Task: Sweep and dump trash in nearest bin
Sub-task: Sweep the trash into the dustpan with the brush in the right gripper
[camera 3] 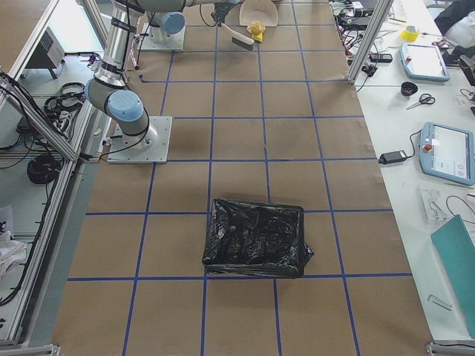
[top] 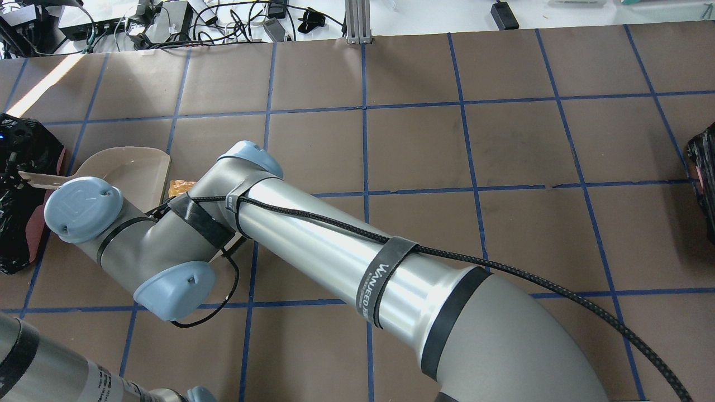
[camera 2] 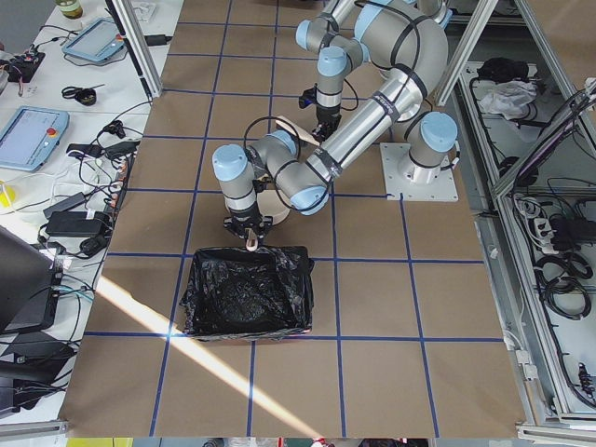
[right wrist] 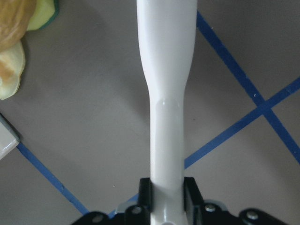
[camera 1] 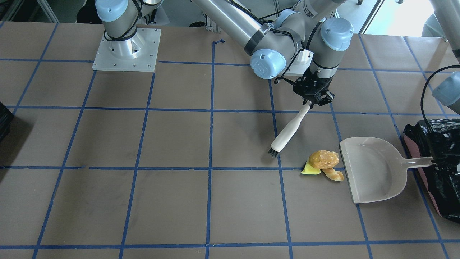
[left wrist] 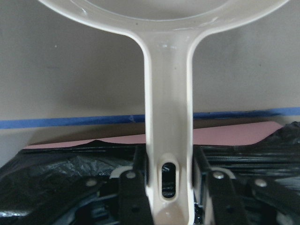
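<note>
The trash lies in one small heap: a golden-brown lump (camera 1: pixel 323 159), a yellow sponge wedge (camera 1: pixel 309 169) and a tan pastry piece (camera 1: pixel 333 175). It sits right at the lip of the white dustpan (camera 1: pixel 373 169). My left gripper (left wrist: pixel 168 187) is shut on the dustpan's handle (left wrist: pixel 168 117), just over the edge of the bin (camera 1: pixel 413 151), which is pink-sided and lined with a black bag. My right gripper (camera 1: pixel 312 102) is shut on the white brush (camera 1: pixel 289 131). The brush slants down, with its black bristles just above the table a short way from the heap, on the side away from the dustpan.
A second black-bagged box (camera 3: pixel 256 237) stands far off at the table's other end. The right arm (top: pixel 313 245) reaches across the table and hides most of the heap in the overhead view. The right arm's base plate (camera 1: pixel 125 50) is at the robot's side of the table.
</note>
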Robot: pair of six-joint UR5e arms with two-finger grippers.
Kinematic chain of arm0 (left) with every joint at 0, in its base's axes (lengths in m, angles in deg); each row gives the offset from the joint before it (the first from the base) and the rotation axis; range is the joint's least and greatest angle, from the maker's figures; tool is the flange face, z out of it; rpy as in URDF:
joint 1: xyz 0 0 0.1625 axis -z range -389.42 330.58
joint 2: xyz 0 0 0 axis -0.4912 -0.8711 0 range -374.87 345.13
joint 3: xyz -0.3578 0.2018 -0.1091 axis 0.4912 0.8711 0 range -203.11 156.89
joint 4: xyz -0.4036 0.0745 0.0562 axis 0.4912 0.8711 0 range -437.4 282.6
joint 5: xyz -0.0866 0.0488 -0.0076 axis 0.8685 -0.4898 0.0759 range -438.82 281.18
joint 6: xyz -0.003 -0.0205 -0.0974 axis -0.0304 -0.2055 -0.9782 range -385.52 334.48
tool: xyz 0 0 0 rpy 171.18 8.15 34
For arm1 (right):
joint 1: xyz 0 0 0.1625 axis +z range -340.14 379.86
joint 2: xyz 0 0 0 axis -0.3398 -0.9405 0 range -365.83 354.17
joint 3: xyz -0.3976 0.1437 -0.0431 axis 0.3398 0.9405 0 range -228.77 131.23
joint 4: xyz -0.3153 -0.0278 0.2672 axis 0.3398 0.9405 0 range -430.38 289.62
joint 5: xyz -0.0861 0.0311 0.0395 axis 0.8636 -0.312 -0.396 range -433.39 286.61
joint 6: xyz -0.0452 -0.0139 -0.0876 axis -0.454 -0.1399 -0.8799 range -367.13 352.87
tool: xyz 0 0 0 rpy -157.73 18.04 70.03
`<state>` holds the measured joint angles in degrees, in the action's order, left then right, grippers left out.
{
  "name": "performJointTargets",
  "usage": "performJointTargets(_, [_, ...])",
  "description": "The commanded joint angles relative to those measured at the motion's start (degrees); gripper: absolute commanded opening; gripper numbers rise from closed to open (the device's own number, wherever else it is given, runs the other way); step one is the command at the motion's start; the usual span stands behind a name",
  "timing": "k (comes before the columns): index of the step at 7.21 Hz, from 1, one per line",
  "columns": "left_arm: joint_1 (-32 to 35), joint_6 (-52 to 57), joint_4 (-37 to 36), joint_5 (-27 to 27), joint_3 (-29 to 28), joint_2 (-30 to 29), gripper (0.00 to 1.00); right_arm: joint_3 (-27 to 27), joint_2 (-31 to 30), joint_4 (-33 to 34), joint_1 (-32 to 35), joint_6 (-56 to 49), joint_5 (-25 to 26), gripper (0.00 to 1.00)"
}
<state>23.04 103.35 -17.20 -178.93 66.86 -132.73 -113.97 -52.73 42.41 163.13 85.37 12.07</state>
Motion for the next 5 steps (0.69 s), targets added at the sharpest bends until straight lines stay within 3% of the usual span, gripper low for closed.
performJointTargets(1, [0.37, 1.64, -0.36, 2.46, 0.37, -0.53, 0.00, 2.61, 2.33, 0.05, 0.44, -0.57, -1.86, 0.00])
performJointTargets(3, [0.89, 1.48, -0.36, 2.56, 0.37, -0.45, 0.00, 8.22, 6.19, 0.15, 0.53, -1.01, -2.57, 0.00])
performJointTargets(5, [1.07, 1.30, -0.36, 3.26, 0.55, -0.45, 0.00, 10.18, 7.78, 0.32, 0.53, -4.42, -2.66, 0.00])
